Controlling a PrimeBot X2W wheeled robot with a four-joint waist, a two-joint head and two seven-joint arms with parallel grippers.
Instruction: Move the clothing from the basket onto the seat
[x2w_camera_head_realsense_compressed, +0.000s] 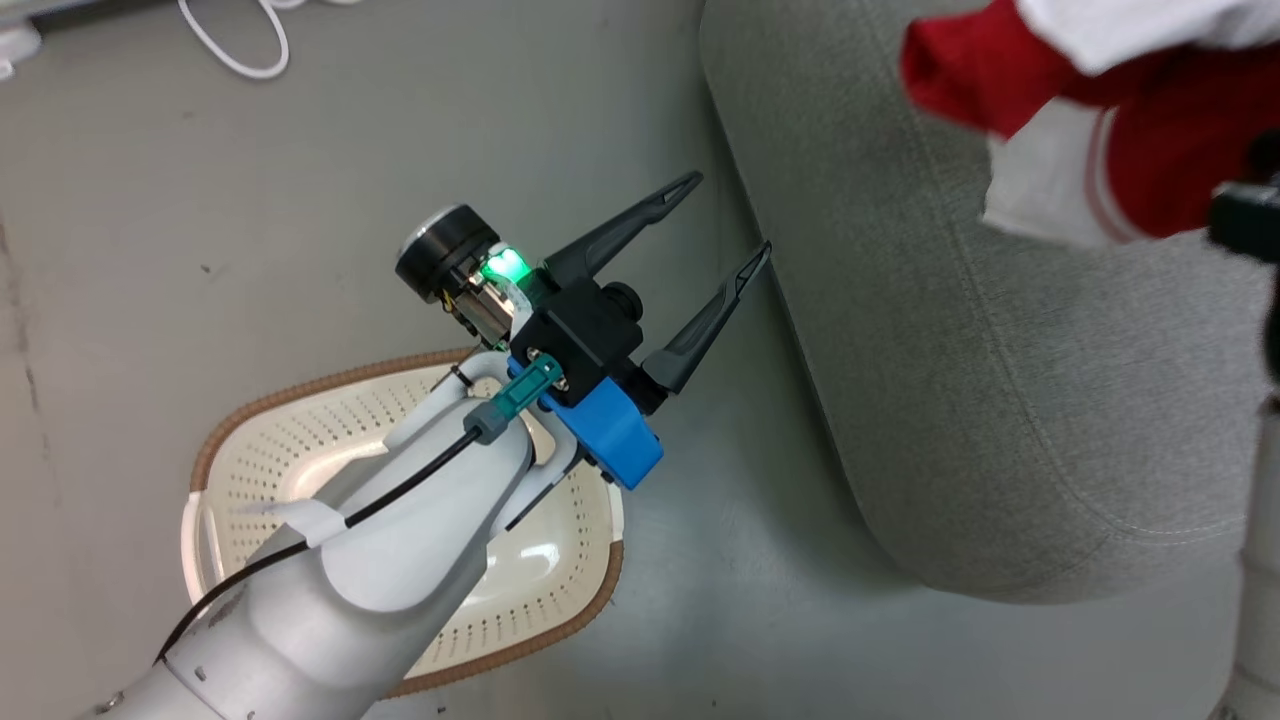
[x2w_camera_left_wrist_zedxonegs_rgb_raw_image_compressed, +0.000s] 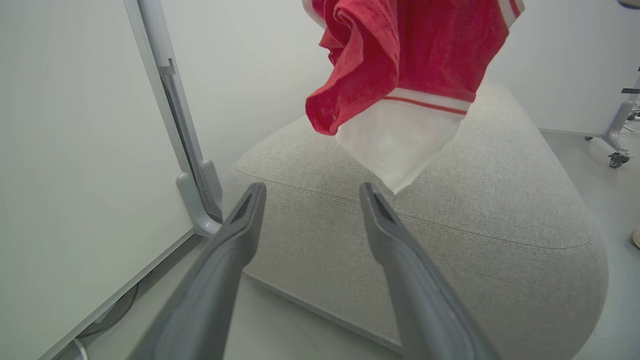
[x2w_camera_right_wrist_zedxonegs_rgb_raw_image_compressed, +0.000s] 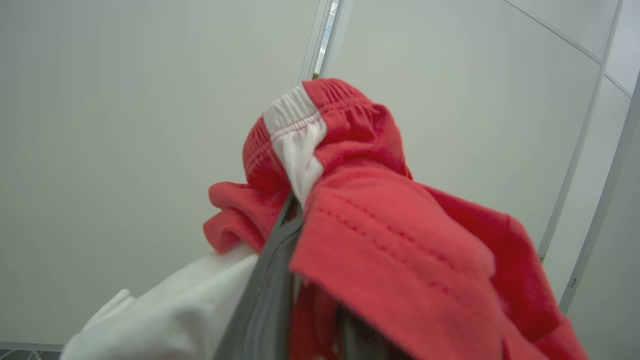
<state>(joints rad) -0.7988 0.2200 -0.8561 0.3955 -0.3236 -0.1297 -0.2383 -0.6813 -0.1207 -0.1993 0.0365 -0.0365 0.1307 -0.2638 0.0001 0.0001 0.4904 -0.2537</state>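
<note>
The red and white clothing (x2w_camera_head_realsense_compressed: 1150, 130) hangs in the air over the far right part of the grey seat (x2w_camera_head_realsense_compressed: 950, 400), bunched around my right gripper (x2w_camera_right_wrist_zedxonegs_rgb_raw_image_compressed: 295, 207), which is shut on it. One dark finger (x2w_camera_right_wrist_zedxonegs_rgb_raw_image_compressed: 272, 280) shows under the fabric. In the left wrist view the clothing (x2w_camera_left_wrist_zedxonegs_rgb_raw_image_compressed: 400, 60) dangles just above the seat (x2w_camera_left_wrist_zedxonegs_rgb_raw_image_compressed: 500, 200), apart from it. My left gripper (x2w_camera_head_realsense_compressed: 730, 212) is open and holds nothing, its tips beside the seat's left edge. The cream basket (x2w_camera_head_realsense_compressed: 300, 395) lies on the floor beneath my left forearm, its perforated base bare.
A white cable (x2w_camera_head_realsense_compressed: 235, 50) loops on the grey floor at the back left. A white wall panel with a metal post (x2w_camera_left_wrist_zedxonegs_rgb_raw_image_compressed: 170, 100) stands left of the seat. The foot of a wheeled stand (x2w_camera_left_wrist_zedxonegs_rgb_raw_image_compressed: 617, 130) sits at the far right.
</note>
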